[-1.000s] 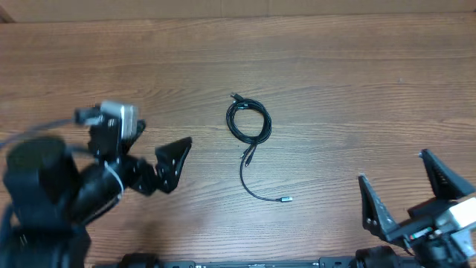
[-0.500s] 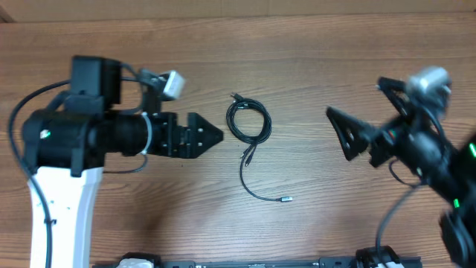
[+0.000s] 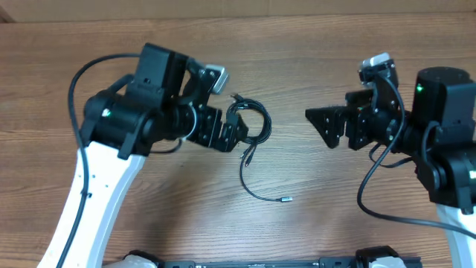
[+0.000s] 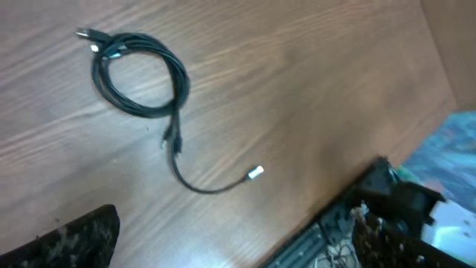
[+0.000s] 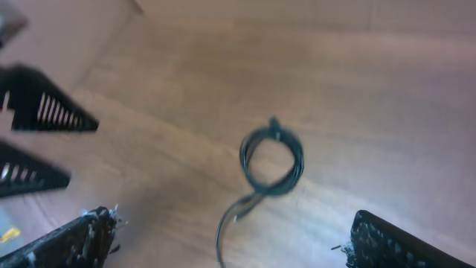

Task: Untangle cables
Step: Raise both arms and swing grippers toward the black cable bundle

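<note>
The cables point(image 3: 250, 123) lie mid-table as a small black coil, with one tail curving down to a silver plug tip point(image 3: 285, 199). My left gripper point(image 3: 232, 132) hovers at the coil's left edge, open and holding nothing. My right gripper point(image 3: 317, 126) is open to the right of the coil, apart from it. The left wrist view shows the cables point(image 4: 141, 74) and the plug point(image 4: 255, 173) well ahead of my open left gripper point(image 4: 238, 249). In the blurred right wrist view the cables point(image 5: 271, 160) lie ahead of my open right gripper point(image 5: 238, 249).
A wooden table point(image 3: 335, 59) carries only the cables. Both white arms reach in from the front corners, with thick black arm wires point(image 3: 372, 179) looping beside them. The left gripper's fingers point(image 5: 37, 112) show at the left of the right wrist view.
Both arms have swung in toward the coil from the sides. The left gripper moved right to the coil's edge, the right gripper shifted left. The cables have not moved.
</note>
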Controlling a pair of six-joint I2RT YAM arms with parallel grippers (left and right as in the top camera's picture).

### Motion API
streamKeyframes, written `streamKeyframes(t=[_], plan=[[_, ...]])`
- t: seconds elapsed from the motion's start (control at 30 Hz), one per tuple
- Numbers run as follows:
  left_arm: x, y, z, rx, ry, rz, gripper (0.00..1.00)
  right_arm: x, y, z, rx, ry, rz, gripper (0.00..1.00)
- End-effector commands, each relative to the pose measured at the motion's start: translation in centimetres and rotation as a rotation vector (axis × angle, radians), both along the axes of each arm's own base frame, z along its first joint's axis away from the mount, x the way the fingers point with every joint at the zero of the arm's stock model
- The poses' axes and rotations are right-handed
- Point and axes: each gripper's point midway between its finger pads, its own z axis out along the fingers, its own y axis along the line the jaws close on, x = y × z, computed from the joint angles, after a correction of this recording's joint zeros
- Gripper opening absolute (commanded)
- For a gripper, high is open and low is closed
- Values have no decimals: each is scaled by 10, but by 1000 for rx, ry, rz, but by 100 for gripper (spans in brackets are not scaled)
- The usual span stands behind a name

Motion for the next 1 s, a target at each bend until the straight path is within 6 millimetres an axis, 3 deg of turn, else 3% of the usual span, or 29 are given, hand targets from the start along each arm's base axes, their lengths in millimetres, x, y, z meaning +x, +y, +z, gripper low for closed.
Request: streamKeyframes(t=[0.0,0.13,0.17,0.23,0.27,0.3,0.33,0.37,0.5,0.63,0.77,0.97], plan=[[12,2,-7,40,9,42,99,1,2,-3,6,43,8,100],[24,-1,-16,50,22,58,98,0,2,-18,-4,117,8,100],[25,-2,-20,49,44,65,91,0,2,-20,-5,128,8,100],[28,-4,-31,62,77,64,62,-2,2,-25,-8,158,7,100],[30,-5,-36,69,92,64,28,-3,1,-27,2,183,-7,92],[33,-6,-41,73,109,66,4,-3,1,-29,26,218,-36,74],[35,-7,-48,77,135,82,4,-2,1,-28,54,244,-68,31],[38,-8,-53,80,157,97,4,2,1,-27,97,280,-126,4],[52,-13,-78,93,221,130,4,27,-16,-33,188,368,-398,4],[58,-10,-98,142,263,141,4,33,-18,-46,169,407,-425,4],[68,11,-120,285,255,197,4,37,-18,-70,123,491,-426,4],[85,45,-127,452,186,337,4,36,-18,-113,52,655,-430,4]])
